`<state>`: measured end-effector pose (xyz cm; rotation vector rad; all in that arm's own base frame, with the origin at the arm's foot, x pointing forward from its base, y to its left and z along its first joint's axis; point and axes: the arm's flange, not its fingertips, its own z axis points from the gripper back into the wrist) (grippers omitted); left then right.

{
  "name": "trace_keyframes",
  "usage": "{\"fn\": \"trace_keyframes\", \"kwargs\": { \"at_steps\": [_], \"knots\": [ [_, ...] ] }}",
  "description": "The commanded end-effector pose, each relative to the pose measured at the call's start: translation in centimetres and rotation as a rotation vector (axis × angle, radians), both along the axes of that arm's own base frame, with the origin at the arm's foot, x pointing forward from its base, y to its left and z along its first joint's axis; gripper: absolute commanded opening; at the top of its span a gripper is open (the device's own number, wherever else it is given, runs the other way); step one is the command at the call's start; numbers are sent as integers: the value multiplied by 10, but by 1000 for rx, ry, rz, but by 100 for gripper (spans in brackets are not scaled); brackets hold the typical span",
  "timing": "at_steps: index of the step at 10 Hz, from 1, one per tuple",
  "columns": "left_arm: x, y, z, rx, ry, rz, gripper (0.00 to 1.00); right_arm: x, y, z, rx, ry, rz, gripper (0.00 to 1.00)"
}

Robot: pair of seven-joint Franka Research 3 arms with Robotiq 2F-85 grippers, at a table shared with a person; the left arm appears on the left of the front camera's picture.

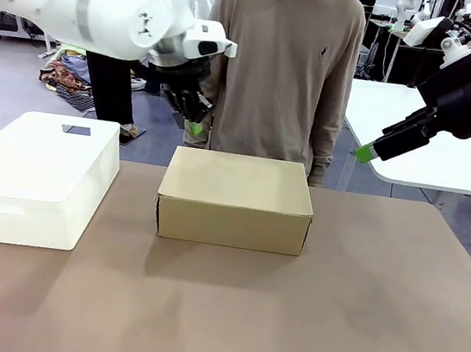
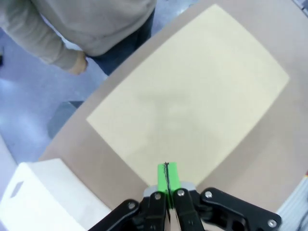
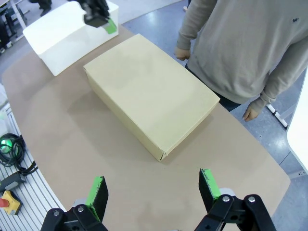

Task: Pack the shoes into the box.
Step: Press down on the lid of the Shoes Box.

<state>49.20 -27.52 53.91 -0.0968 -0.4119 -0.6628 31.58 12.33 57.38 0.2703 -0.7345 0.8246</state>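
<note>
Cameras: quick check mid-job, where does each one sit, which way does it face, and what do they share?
Front view: between the arms, facing the person; left gripper shut, right gripper raised.
Left wrist view: looks down past shut green pads at the box.
Right wrist view: looks down between open pads, the table below.
All share the closed box and the white bin.
</note>
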Motion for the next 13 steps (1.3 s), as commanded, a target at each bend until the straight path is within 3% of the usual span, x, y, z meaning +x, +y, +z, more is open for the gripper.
{"fn": "trace_keyframes", "kwargs": {
  "at_steps": [1, 2, 5, 6, 9, 13],
  "knots": [
    [-32, 37, 9, -32, -11, -105, 7, -1, 2, -2, 4, -4, -22, 100],
    [-44, 48, 18, -52, 4, -168, 26, -1, 2, -2, 4, -4, -22, 100],
    [-56, 64, 45, -28, 46, -186, 85, -1, 2, -2, 4, -4, -22, 100],
    [-60, 68, 47, -27, 55, -211, 100, -1, 2, -2, 4, -4, -22, 100],
    [-72, 77, 48, -35, 40, -269, 100, -1, 2, -2, 4, -4, -22, 100],
    [-72, 73, 27, -58, -21, -246, 100, -1, 2, -2, 4, -4, -22, 100]
  ]
}}
